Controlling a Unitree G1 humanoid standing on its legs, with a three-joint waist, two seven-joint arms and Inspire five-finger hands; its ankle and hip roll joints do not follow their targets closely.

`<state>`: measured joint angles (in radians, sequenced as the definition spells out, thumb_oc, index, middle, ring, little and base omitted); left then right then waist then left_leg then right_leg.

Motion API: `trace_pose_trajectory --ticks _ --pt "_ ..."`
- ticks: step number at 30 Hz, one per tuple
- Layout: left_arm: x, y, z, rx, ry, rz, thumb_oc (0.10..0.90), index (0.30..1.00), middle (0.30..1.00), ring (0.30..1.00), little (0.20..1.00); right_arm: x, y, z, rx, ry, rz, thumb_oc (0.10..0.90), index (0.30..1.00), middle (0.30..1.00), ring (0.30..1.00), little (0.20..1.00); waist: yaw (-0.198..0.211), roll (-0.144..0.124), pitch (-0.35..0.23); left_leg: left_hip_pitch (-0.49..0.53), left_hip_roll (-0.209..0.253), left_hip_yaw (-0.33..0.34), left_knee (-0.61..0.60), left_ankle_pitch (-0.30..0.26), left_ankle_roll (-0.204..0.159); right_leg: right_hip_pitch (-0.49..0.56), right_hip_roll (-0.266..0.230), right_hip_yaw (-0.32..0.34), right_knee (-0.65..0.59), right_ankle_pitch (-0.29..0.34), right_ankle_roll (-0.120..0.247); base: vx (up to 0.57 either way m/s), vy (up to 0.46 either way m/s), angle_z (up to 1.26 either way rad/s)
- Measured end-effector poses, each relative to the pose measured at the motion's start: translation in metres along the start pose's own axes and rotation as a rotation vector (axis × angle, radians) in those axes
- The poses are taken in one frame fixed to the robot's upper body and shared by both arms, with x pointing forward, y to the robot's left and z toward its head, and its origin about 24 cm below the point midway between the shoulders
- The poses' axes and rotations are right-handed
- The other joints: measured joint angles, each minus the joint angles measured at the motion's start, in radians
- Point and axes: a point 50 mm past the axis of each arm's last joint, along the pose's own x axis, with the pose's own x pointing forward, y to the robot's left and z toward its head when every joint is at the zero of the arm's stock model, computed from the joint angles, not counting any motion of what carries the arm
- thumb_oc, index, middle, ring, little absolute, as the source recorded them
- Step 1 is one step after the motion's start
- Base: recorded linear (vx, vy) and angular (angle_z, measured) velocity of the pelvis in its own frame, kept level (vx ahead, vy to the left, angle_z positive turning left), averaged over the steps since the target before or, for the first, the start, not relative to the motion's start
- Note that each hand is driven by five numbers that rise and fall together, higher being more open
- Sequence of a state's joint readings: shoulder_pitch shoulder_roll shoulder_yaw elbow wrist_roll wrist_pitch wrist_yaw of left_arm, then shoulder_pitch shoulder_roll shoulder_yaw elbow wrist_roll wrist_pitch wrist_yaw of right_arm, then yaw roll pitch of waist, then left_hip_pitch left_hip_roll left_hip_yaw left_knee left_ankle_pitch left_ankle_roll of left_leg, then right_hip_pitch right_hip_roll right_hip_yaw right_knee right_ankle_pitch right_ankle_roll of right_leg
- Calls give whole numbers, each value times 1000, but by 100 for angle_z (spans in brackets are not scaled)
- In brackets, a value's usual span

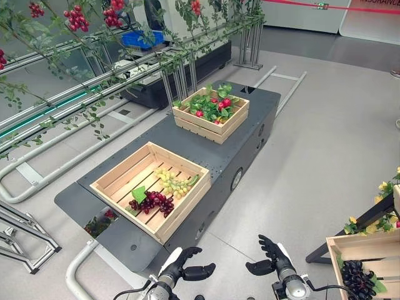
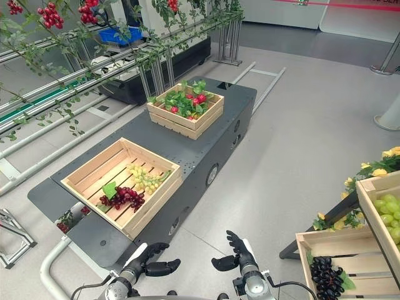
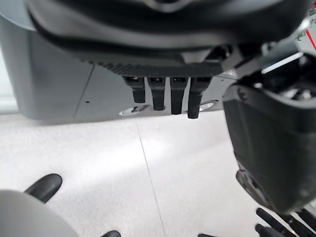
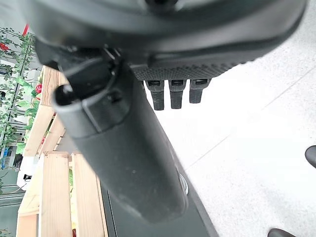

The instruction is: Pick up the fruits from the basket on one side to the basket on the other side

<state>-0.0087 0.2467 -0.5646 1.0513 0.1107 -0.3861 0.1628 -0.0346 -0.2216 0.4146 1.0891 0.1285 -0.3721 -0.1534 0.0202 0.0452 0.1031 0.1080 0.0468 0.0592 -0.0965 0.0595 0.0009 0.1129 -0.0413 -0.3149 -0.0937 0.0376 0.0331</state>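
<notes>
The dark grapes [image 2: 326, 277] in the crate [image 2: 325, 240] at lower right are cut off by the frame edge. Both the left hand [image 1: 185, 267] and the right hand [image 1: 270, 255] hover high over the floor, fingers relaxed and empty; the purple grapes [image 1: 151, 201] and green grapes [image 1: 172, 182] lie in the near wooden crate [image 1: 119, 171] on the grey platform [image 1: 231, 139], well ahead of both hands.

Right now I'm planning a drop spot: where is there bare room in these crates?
The near crate has bare slats at its back left; green grapes and purple grapes lie across its middle. The far crate is packed with leaves. Dark platform between crates is bare.
</notes>
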Motion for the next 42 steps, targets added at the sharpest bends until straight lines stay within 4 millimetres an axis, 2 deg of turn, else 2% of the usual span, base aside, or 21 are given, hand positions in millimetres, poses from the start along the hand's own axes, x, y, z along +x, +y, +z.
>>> trace_pose_trajectory --ticks 3,6,12,31,35,40,42 --pt "0 -1 0 -13 1 -20 800 900 900 900 900 0 0 -2 10 22 1 800 900 900 900 900 -3 2 1 0 0 0 0 0 0 0 0 0 0 0 0 0 0 0" --pt "0 -1 -2 -64 15 -33 800 900 900 900 900 -2 -2 -12 69 93 -7 800 900 900 900 900 -1 3 1 0 0 0 0 0 0 1 0 0 0 0 0 0 0 0" --pt "0 -1 -3 -77 28 -50 800 900 900 900 900 -7 -4 -28 63 194 -17 800 900 900 900 900 -3 3 1 5 0 0 0 0 0 5 0 -1 0 0 -1 0 0 0" --pt "0 0 -2 -63 16 -21 800 900 900 900 900 -7 -1 -30 60 223 20 800 900 900 900 900 3 7 -3 12 0 0 0 0 0 12 0 0 0 -1 -2 -2 -21 0" --pt "2 6 9 -83 -45 21 800 900 900 900 900 -5 -2 -25 108 202 12 800 900 900 900 900 14 8 -2 12 1 -1 0 0 0 12 1 0 0 -1 -2 -19 -70 0" --pt "3 13 30 -95 -166 80 800 900 900 900 900 4 -4 -2 180 112 5 800 900 900 900 900 21 11 -1 -2 3 1 0 1 -1 -1 2 0 1 -1 -3 -24 -34 0" --pt "4 16 36 -100 -202 106 800 900 900 900 900 7 -6 6 179 82 3 800 900 900 900 900 26 13 5 -40 0 -4 44 0 -13 -16 3 0 4 -2 -4 -40 -12 17"
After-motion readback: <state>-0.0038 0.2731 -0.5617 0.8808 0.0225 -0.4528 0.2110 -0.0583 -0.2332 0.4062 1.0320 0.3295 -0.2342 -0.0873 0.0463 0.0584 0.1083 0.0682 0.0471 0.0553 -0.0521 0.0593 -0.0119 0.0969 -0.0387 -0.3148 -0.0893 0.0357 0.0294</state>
